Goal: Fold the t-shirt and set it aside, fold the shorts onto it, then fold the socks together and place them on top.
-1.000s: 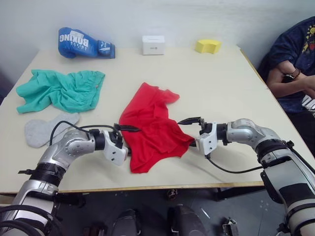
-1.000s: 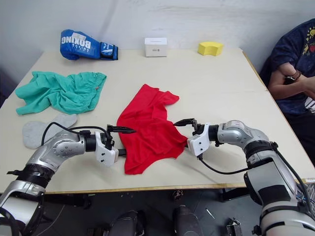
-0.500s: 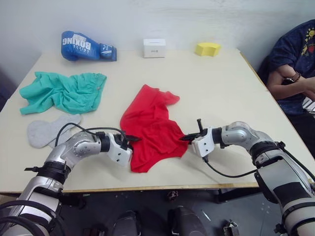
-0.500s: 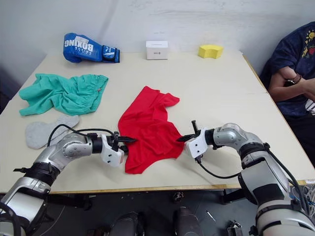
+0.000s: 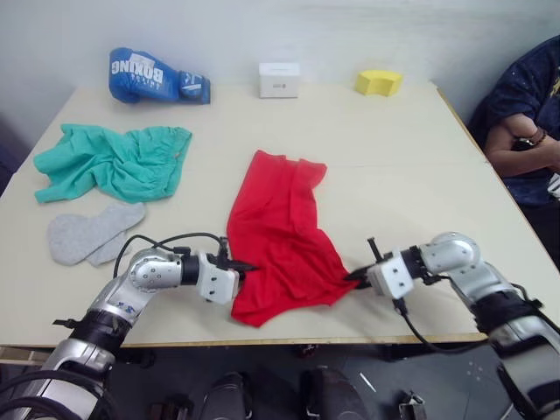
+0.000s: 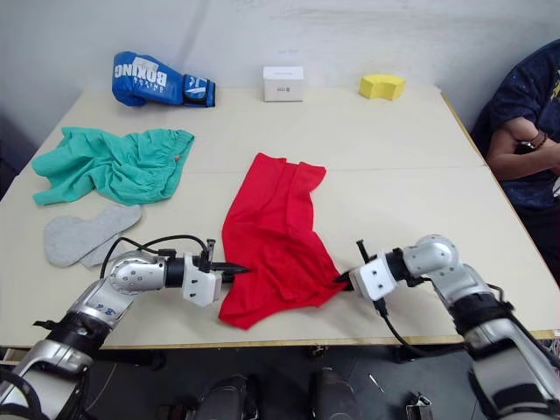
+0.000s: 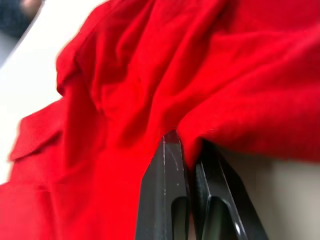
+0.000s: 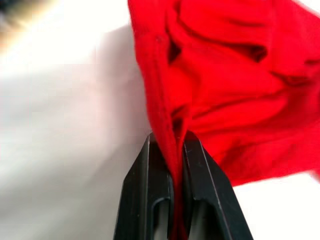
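The landmark for all positions below was the bright red short-sleeved cloth t-shirt (image 6: 273, 236), which lay crumpled in a long strip on the beige rectangular table (image 6: 394, 149), running from mid-table towards the near edge.

Far left of the t-shirt, the teal-green soft cloth shorts (image 6: 109, 164) lay bunched on the table, well apart from the red cloth. Nearer the front edge than the shorts, and also left of the t-shirt, the pair of small light grey ankle socks (image 6: 85, 234) lay flat, one partly overlapping the other.

The left gripper (image 6: 229, 270) was at the t-shirt's left near edge. In the left wrist view its two black fingers (image 7: 167, 195) were pressed close together with a fold of the red cloth pinched between them.

The right gripper (image 6: 346, 278) was at the t-shirt's right near corner. In the right wrist view its fingers (image 8: 150, 200) were closed on a hem of the red cloth, which ran down between them. Both pinched edges were low, at or just above the table surface.

Behind the t-shirt, along the far edge of the table, stood from left to right: a blue boxing glove with white lettering (image 6: 159, 79), a small white rectangular box (image 6: 283, 83) and a yellow sponge-like block (image 6: 382, 86).

Far right of the t-shirt, beyond the table edge, a person in a dark blue patterned shirt (image 6: 529, 122) sat with arms folded.
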